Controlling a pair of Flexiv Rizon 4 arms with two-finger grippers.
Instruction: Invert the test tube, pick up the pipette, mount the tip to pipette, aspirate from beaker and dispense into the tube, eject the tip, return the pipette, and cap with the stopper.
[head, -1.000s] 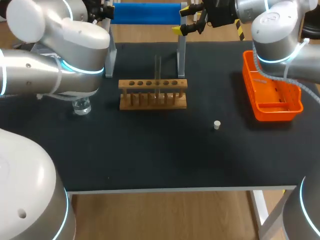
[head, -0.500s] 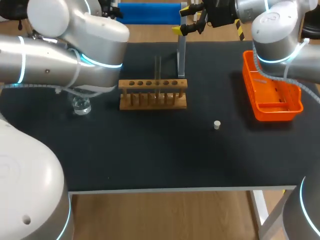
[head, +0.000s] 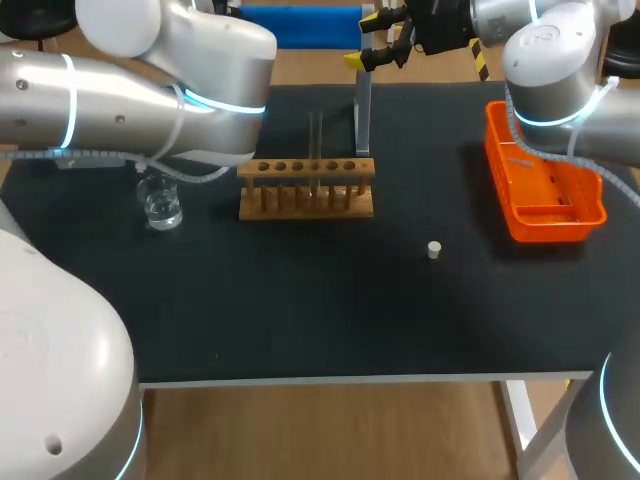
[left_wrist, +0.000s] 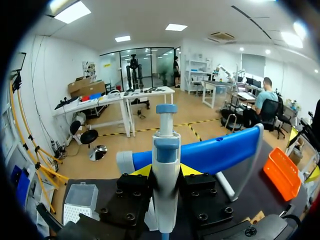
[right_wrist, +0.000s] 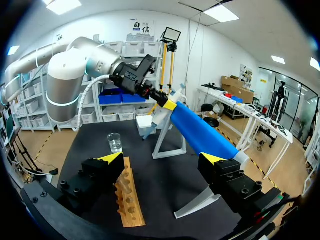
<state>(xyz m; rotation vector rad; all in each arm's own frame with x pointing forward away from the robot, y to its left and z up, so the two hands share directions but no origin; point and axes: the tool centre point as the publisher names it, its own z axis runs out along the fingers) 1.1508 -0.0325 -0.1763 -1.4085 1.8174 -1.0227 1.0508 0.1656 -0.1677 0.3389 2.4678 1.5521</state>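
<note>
Nearest me on the black table (head: 300, 320) lay the small white stopper (head: 434, 250), alone and well apart from both my grippers. Beyond it stood the wooden test-tube rack (head: 306, 187) with the clear glass test tube (head: 315, 140) upright in one of its holes. The clear glass beaker (head: 161, 207) stood off to the rack's left, and the orange plastic tray (head: 545, 190) sat by the table's right edge. At the table's far side, my left gripper (left_wrist: 165, 172) was pinching the white-and-blue pipette (left_wrist: 166, 150) by its body, a finger on each side, its plunger end sticking out ahead, close before the stand's blue bar (left_wrist: 220, 150). My right gripper (right_wrist: 162, 157) hung over that far side, fingers spread wide with nothing between them. The rack lay below it and the pipette well ahead, at the bar's far end.
</note>
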